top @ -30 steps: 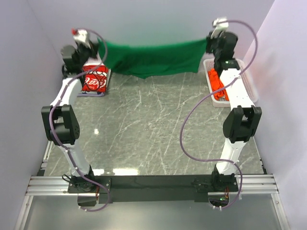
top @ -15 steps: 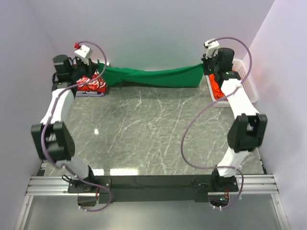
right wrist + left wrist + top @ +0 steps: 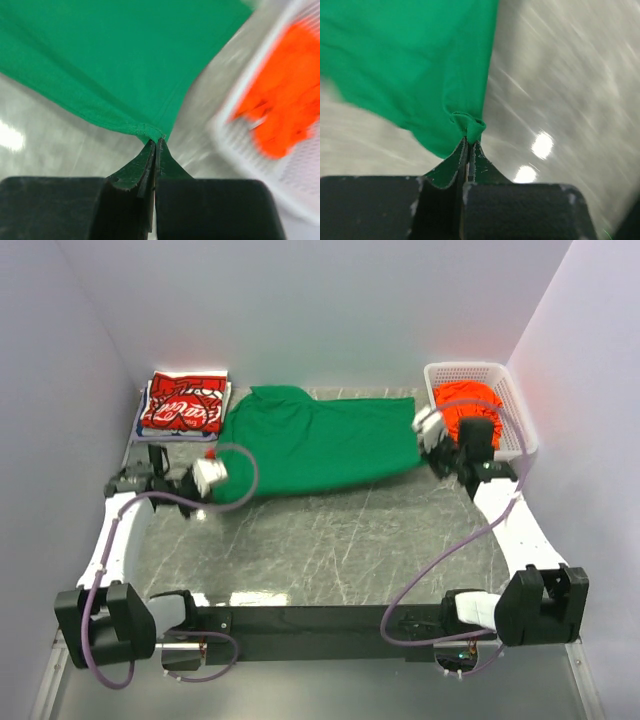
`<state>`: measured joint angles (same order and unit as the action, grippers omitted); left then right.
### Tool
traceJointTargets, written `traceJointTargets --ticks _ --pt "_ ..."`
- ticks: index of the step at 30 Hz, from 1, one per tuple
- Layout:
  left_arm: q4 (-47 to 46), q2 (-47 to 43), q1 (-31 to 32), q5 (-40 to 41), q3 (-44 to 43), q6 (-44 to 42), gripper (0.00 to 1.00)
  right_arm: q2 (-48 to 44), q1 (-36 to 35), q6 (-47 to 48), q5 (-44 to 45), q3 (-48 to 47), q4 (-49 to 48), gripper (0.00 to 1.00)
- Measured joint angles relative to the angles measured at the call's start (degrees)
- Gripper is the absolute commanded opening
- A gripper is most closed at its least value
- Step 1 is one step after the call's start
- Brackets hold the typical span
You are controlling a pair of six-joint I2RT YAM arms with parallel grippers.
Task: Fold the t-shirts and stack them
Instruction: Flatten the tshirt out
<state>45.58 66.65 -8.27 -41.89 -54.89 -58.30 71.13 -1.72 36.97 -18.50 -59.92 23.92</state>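
Grey marbled tabletop [image 3: 340, 540], pale walls on three sides. Landmark for all positions: white mesh basket [image 3: 520, 415] at the far right.

Green t-shirt [image 3: 320, 445]
- Is being laid out on the tabletop just left of the basket, long axis running straight away from it, across the table.
- Collar end: cannot tell.

Left gripper [image 3: 468, 150]
- Holds the near corner farthest from the basket, jaws pressed together on a small bunch of cloth.

Right gripper [image 3: 155, 150]
- Holds the near corner just beside the basket, jaws pinching the stitched hem.

From both sets of jaws, cloth extends toward the far wall, so each arm owns one end of the long axis. Likely next: release the near edge onto the tabletop.

Orange t-shirt [image 3: 470, 405] inside the basket; red t-shirt [image 3: 185, 405] folded, well left of it — beyond the green one.
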Motion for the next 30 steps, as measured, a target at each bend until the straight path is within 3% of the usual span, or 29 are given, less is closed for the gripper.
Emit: traceJointTargets --ticks 2,4,5,6,9,12,16,19,22,23,26,30 --pt "5.0 -1.8 0.0 1.4 4.9 -5.2 0.02 -1.6 0.0 3.8 0.1 6.4 1.7 0.00" --pt "9.3 -3.7 0.0 2.6 8.7 -9.8 0.18 -3.1 0.0 7.2 0.3 12.5 3.6 0.00" --pt "11.5 -4.6 0.0 3.3 10.0 -12.4 0.35 -3.8 0.0 8.9 0.4 14.9 4.8 0.08" --pt "13.4 -5.3 0.0 4.1 10.9 -14.3 0.40 -4.3 0.0 10.3 0.5 16.5 6.0 0.16" --pt "19.1 -7.1 0.0 6.6 12.5 -20.5 0.51 -6.6 0.0 14.9 1.6 19.9 9.7 0.61" --pt "23.6 -9.1 0.0 8.6 12.8 -24.0 0.55 -10.0 -0.1 19.6 2.8 20.3 12.3 0.69" --pt "26.8 -11.0 0.0 9.9 12.5 -25.3 0.53 -13.8 -0.1 22.6 3.7 19.7 15.2 0.69" --pt "25.5 -9.3 0.0 9.0 10.7 -22.4 0.52 -12.4 -0.1 21.3 3.6 17.0 16.4 0.57" --pt "20.9 -4.6 1.0 6.5 7.8 -15.8 0.51 -4.6 -0.1 16.2 2.1 9.7 18.3 0.44" --pt "18.6 -2.4 2.1 5.8 6.9 -13.0 0.54 -1.4 -0.1 14.6 1.6 7.1 18.8 0.40" --pt "12.5 3.7 6.5 4.2 5.2 -4.5 0.54 9.9 -0.1 8.5 0.1 -0.5 19.0 0.38" --pt "5.0 10.0 12.3 4.0 4.3 6.7 0.53 18.6 -0.2 1.6 -0.3 -3.3 19.9 0.38"
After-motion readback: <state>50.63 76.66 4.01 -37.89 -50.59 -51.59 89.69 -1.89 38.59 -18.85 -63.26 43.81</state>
